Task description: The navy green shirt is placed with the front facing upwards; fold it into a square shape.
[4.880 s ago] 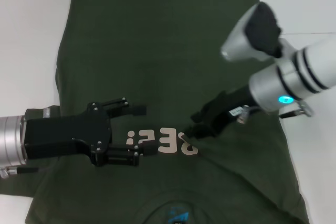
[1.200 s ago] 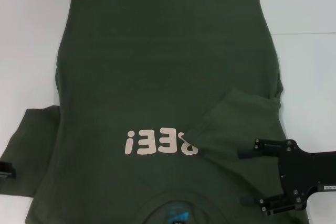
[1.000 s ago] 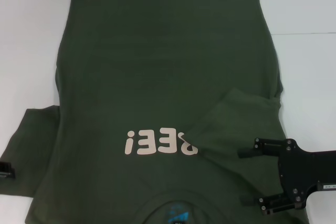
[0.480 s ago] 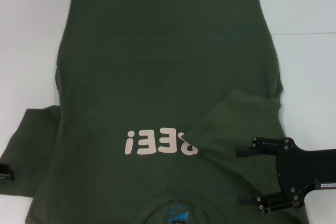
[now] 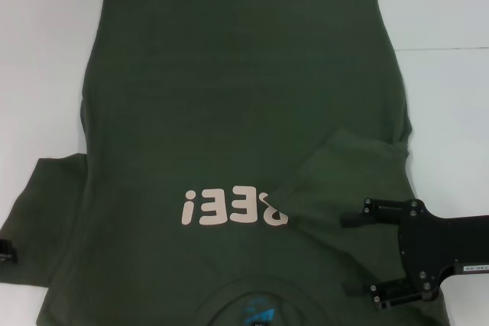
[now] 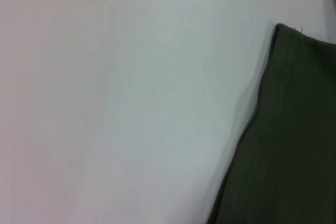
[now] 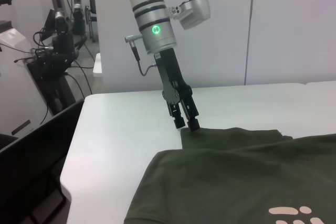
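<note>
The navy green shirt (image 5: pixel 229 97) lies flat on the white table, front up, with the collar and its blue label (image 5: pixel 256 312) nearest me. The cream lettering (image 5: pixel 229 209) reads upside down. The right sleeve (image 5: pixel 344 173) is folded inward over the chest and covers the first letter. My right gripper (image 5: pixel 365 259) hovers open just beside that folded sleeve, holding nothing. The left sleeve (image 5: pixel 53 211) lies spread out. My left gripper (image 5: pixel 4 250) is at that sleeve's outer edge. The right wrist view shows the left gripper (image 7: pixel 186 124) pointing down at the sleeve's corner, tips wide apart.
The white table (image 5: pixel 443 82) extends beyond the shirt on both sides and at the far end. In the right wrist view, black equipment stands and cables (image 7: pixel 52 51) are past the table's edge. The left wrist view shows bare table beside the sleeve hem (image 6: pixel 294 145).
Both grippers have left the shirt's middle, and the right sleeve now lies folded inward. In the last second the right gripper drifted slightly toward the chest. The left gripper is at the left sleeve's edge.
</note>
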You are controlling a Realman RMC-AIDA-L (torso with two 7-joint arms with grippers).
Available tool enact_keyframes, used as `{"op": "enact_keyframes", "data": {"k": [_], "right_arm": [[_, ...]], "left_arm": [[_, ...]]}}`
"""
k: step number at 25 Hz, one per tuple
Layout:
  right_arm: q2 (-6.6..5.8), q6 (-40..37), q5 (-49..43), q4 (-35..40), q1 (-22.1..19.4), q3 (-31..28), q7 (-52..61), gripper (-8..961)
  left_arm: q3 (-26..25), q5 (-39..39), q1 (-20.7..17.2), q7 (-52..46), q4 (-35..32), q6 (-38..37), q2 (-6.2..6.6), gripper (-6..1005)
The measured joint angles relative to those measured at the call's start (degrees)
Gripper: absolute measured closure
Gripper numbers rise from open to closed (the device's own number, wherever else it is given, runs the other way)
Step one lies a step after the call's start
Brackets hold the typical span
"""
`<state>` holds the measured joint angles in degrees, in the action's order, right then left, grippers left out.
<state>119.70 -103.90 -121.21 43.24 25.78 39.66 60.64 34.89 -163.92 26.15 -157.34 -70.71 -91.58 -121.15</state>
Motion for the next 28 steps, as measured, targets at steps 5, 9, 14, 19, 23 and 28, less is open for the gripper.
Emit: {"op": "enact_keyframes", "data": {"k": [5,9,14,19,23,28], "right_arm": [[0.0,0.31,0.01,-0.01,0.2,0.27,0.04,42],[0.0,0.63,0.01,-0.01,0.24,0.39,0.14,42],[-0.04,0.78,0.01,0.06,0.32,0.41,1.08,41],[-0.09,1.12,0.01,0.24,0.45,0.42,1.39,42],[-0.09,1.34,0.01,0.26,0.5,0.7,1.46,42],[-0.09,1.52,0.01,0.26,0.49,0.85,1.48,41]], "left_arm": [[0.0,0.0,0.1,0.01,0.6,0.51,0.06,145],[0.25,0.0,0.19,0.01,1.02,1.0,0.05,148],[0.34,0.0,0.46,0.01,1.02,1.06,0.1,152],[0.55,0.0,0.81,0.0,1.02,0.88,0.13,155],[1.0,0.0,0.94,-0.16,1.02,0.63,0.14,158],[1.01,0.0,0.94,-0.29,1.02,0.55,0.26,162]]}}
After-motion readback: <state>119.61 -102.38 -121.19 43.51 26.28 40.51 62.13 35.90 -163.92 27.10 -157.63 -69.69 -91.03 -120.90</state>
